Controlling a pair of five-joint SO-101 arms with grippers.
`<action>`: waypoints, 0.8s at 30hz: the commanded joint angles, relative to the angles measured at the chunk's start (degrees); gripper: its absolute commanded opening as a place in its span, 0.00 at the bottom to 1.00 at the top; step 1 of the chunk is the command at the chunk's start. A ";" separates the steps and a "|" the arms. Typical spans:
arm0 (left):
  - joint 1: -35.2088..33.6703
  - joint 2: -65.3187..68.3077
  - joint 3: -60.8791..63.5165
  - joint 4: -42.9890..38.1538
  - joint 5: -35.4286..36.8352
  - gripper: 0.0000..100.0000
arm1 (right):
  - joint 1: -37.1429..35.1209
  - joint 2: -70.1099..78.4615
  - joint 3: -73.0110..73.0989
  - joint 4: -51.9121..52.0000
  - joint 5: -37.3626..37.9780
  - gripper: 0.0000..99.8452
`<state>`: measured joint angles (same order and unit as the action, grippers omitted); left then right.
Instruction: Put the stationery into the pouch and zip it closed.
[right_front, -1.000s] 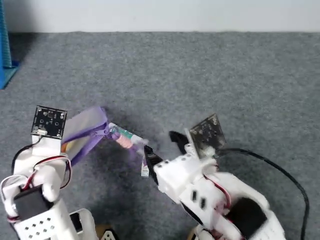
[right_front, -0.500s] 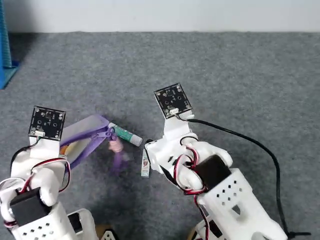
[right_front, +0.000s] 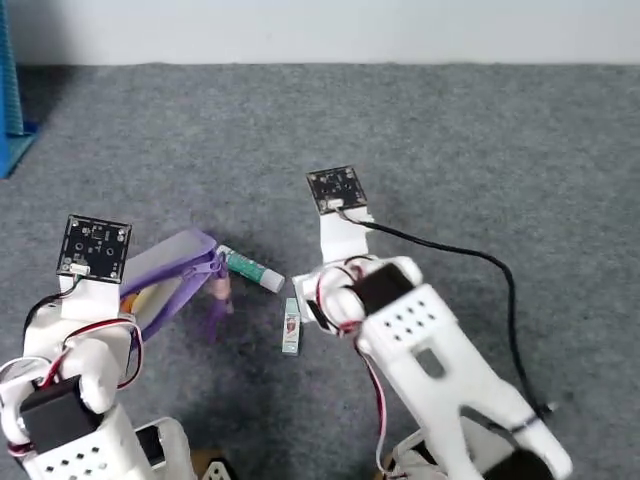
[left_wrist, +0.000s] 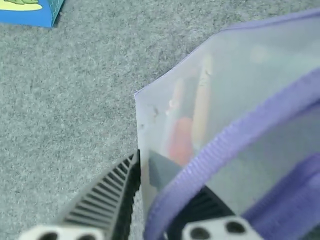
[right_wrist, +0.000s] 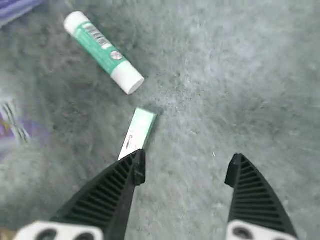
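The translucent pouch (right_front: 165, 268) with purple zip trim lies at the left, with orange and yellow pens showing through its wall (left_wrist: 195, 115). My left gripper (left_wrist: 145, 165) is shut on the pouch's edge near its corner. Just outside the pouch's mouth lies a green and white glue stick (right_front: 250, 269) (right_wrist: 102, 52). A small green and white eraser (right_front: 291, 326) (right_wrist: 137, 135) rests on the carpet nearer the front. My right gripper (right_wrist: 187, 167) hangs open well above the carpet, one finger (right_wrist: 122, 187) beside the eraser's end, nothing between its jaws.
Grey carpet (right_front: 480, 150) covers the table, with free room to the right and back. A blue box (right_front: 12, 100) stands at the far left edge. A blurred purple strip (right_front: 215, 300) hangs by the pouch's mouth. The right arm's black cable (right_front: 470, 262) trails to the right.
My right arm has come down from higher up to stand over the eraser. The glue stick has settled by the pouch's mouth. The left arm kept its hold.
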<state>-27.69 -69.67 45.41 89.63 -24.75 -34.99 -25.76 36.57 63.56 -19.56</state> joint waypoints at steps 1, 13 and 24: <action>-0.26 -0.26 -3.91 0.18 0.70 0.01 | 0.57 4.97 -2.02 -4.35 -1.14 0.27; -0.26 -0.35 -3.30 0.18 0.70 0.01 | -3.65 17.89 -2.20 -14.20 -1.23 0.27; -0.26 -0.35 -3.30 0.18 0.53 0.01 | -5.85 26.24 -2.81 -20.79 -1.23 0.27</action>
<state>-27.78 -69.67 45.41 89.63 -24.75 -40.26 -0.53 36.57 43.43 -20.35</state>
